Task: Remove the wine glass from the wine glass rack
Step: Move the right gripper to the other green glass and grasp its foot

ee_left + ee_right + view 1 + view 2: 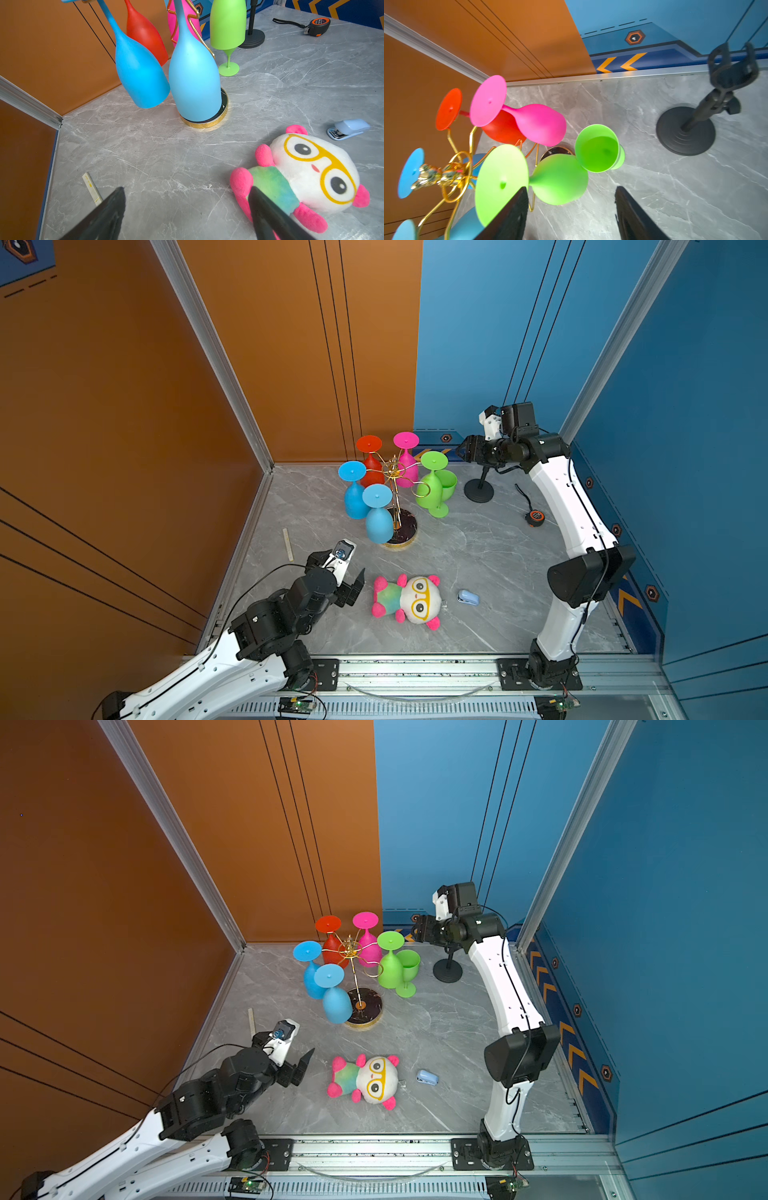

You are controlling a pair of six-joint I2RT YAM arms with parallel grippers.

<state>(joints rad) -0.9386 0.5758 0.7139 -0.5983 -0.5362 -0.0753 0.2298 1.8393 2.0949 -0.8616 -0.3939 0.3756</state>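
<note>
Nearest to us, in front of the rack, our left gripper hangs over the gray table. Its two fingers are spread wide and there is nothing between them. A plush toy lies just beside it, also in front of the rack. A small stapler lies in front of the rack too, a bit more to the right. A ruler lies left of the rack, by the wall.

The gold rack stands on its round black foot. Five glasses hang on it upside down: two blue glasses, a red glass, a pink glass and a hanging green glass.

The standing green glass is off the rack. It stands upright on the table just right of the rack, right next to the hanging green glass.

Farther right of the rack we see a black stand and a tape measure. Our right gripper is up high, behind and right of the rack, over the black stand. Its fingers are apart and hold nothing.
</note>
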